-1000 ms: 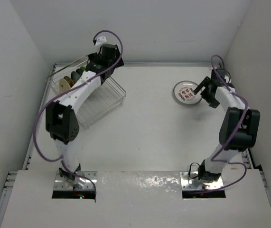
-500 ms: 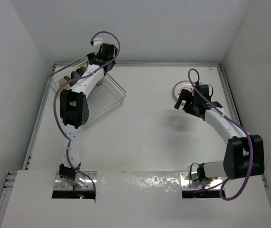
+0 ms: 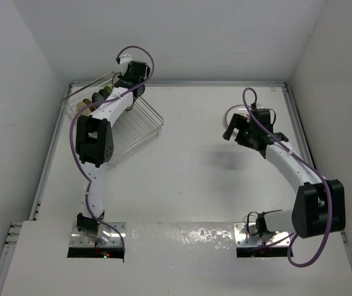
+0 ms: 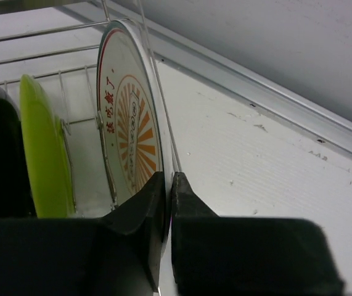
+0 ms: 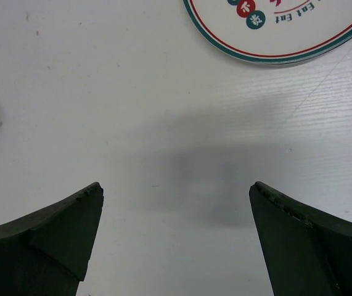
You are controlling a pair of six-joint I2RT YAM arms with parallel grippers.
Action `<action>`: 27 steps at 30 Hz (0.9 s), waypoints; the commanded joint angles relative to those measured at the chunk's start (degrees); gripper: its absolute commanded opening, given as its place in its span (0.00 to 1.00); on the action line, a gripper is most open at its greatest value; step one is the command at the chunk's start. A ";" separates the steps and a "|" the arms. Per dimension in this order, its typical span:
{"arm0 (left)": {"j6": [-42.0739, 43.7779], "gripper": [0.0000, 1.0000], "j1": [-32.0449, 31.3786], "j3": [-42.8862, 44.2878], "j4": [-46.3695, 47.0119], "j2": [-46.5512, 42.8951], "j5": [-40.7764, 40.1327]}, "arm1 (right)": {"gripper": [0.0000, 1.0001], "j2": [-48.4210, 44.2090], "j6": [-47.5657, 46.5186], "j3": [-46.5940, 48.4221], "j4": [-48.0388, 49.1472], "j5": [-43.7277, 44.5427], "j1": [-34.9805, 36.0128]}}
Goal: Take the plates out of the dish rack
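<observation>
A rack wire (image 4: 157, 80) and lime plate (image 4: 43, 148) seemingly crowd the sunburst plate (image 4: 132, 135); bare table (image 4: 256, 172) beyond.

Top view: the bench (image 3: 188, 154) is being lit brightly and evenly from overhead; a soft shadow is being cast beneath the right arm (image 3: 286, 163), and glare is being reflected off the near ledge (image 3: 194, 235). Left wrist: the left tool (image 4: 168, 177) is being rendered dark and blurred against the sharper sunburst plate (image 4: 132, 123). Right wrist: a faint grey shadow is being thrown between the fingers of the underexposed right tool (image 5: 176, 185).

The sunburst plate (image 4: 132, 129) is white with orange rays, the lime-green plate (image 4: 45, 154) plain, the near-black plate (image 4: 2, 160) plain, the flat plate (image 5: 299, 37) white with red-and-green rings.
</observation>
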 commanded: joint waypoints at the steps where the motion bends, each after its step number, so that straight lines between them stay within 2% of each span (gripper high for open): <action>1: 0.58 0.00 0.73 -2.32 2.90 -7.19 1.51 | 0.99 -3.68 -0.27 1.76 0.62 2.16 0.93; 5: 4.44 0.00 0.64 -3.02 3.87 -11.86 3.79 | 0.99 -6.67 0.00 2.03 -0.79 2.78 0.93; 8: 8.30 0.00 0.38 -4.60 7.45 -15.82 8.62 | 0.99 -8.60 0.08 2.29 -1.93 4.18 0.93; 12: 14.55 0.00 -2.78 -4.17 11.60 -19.16 13.19 | 0.99 -9.75 0.34 5.09 -4.39 5.68 0.93; 13: 15.95 0.00 -3.49 -2.86 12.30 -19.25 17.03 | 0.99 -9.75 0.52 5.88 -4.74 5.85 0.93; 15: 21.22 0.00 -7.17 -1.27 12.40 -19.34 19.52 | 0.99 -8.88 1.40 9.56 -5.80 5.16 0.50; 16: 23.85 0.00 -8.84 -1.27 13.35 -19.60 19.97 | 0.99 -8.26 1.92 11.06 -6.50 3.93 0.15; 17: 30.75 0.00 -10.86 -1.70 14.06 -19.87 19.63 | 0.99 -7.56 2.45 12.64 -7.29 1.75 -0.55; 18: 34.12 0.00 -14.88 -4.06 15.02 -20.74 19.19 | 0.99 -6.77 4.20 15.62 -7.47 -3.84 -2.56; 22: 49.67 0.00 -22.29 -13.62 21.00 -23.56 18.91 | 0.99 -2.38 10.62 20.82 -6.94 -17.65 -10.38; 27: 61.72 0.00 -30.64 -22.35 22.07 -26.02 24.90 | 0.99 -1.49 10.46 25.05 -12.21 -18.93 -15.24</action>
